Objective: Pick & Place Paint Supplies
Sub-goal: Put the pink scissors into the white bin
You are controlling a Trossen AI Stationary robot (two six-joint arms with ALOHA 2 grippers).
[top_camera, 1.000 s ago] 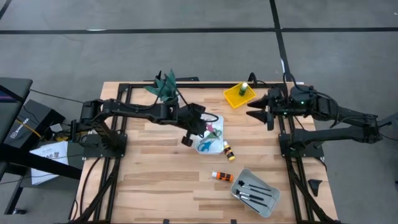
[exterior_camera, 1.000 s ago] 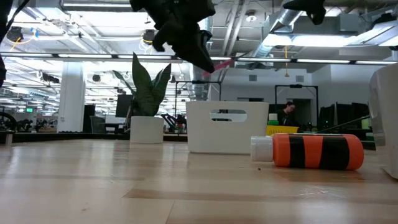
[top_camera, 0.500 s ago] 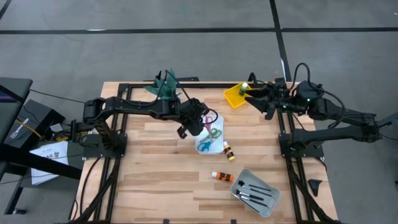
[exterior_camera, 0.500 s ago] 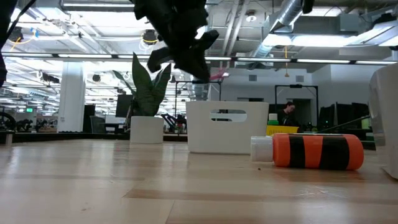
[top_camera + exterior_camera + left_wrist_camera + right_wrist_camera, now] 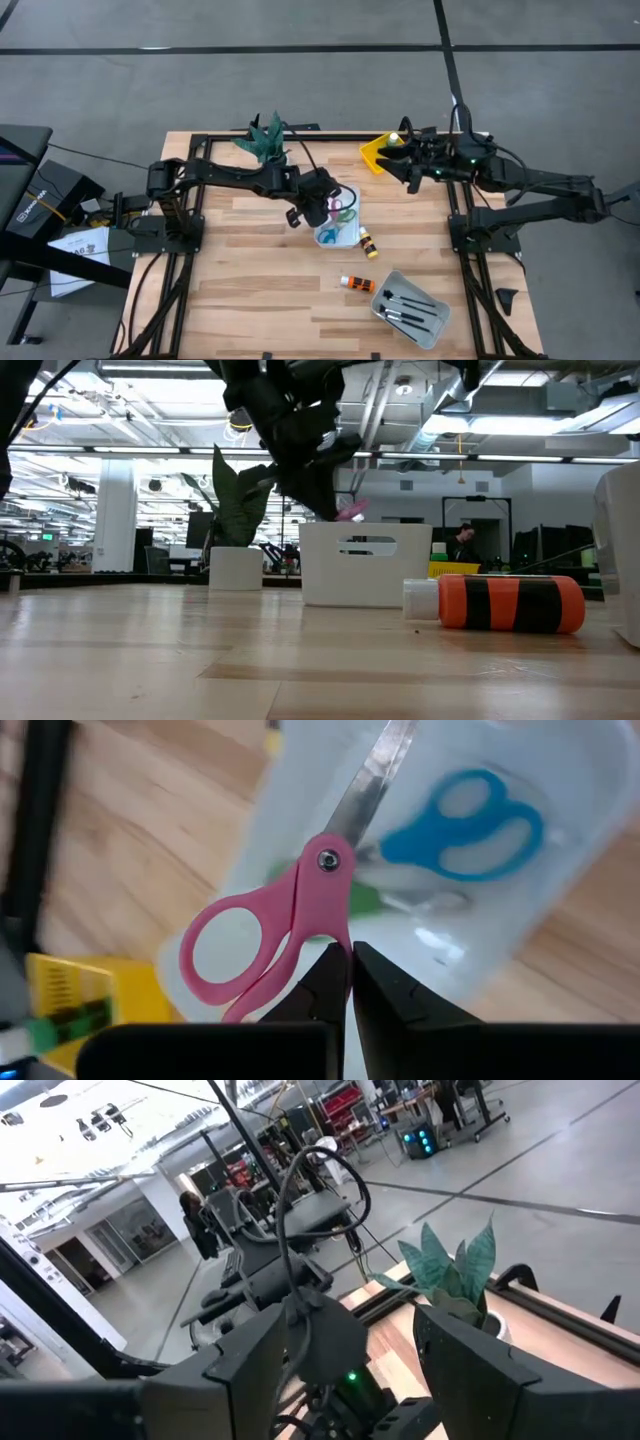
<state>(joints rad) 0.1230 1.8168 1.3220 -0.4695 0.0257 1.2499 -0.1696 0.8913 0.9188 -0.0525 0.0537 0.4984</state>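
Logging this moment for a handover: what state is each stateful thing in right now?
Left tool: shut on the pink-handled scissors.
Pink-handled scissors: held in the air above the white tray, blades closed.
White plastic tray: upright, holds blue and green scissors.
Right tool: open, empty, by the yellow tray.
Orange striped paint bottle: lying on its side, capped.

High view: angled down from above, whole tabletop [image 5: 260, 290] and both arms in frame. Low view: level at tabletop height, very near, facing the room. Left wrist view: close above the white tray [image 5: 520, 910], also seen in high [image 5: 338, 232] and low [image 5: 365, 564]. Right wrist view: outward over the plant [image 5: 455, 1270], shared with high [image 5: 264, 138].
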